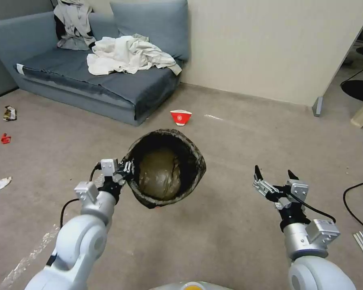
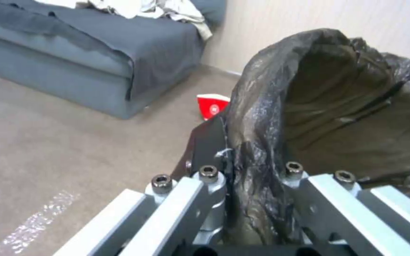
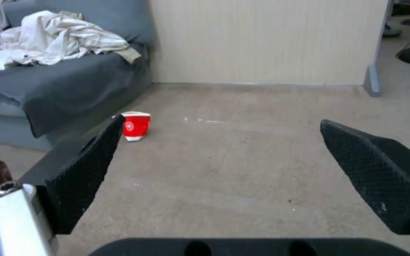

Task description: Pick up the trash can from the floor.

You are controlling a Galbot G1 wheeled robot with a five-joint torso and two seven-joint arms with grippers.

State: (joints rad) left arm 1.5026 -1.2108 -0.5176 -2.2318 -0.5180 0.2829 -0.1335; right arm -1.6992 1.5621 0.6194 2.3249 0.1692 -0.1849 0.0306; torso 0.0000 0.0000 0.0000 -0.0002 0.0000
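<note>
Bin point(image 1: 165, 169) hangs tilted above floor point(image 1: 230, 225), left gripper point(image 1: 125, 169) fingers clamped on its bag-covered rim, right gripper point(image 1: 276, 177) open and idle alongside; risk: slick liner slips, dropping bin.

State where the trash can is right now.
Head view: the trash can sits centre-left, its rim gripped by the left gripper, nearer than the red cup.
</note>
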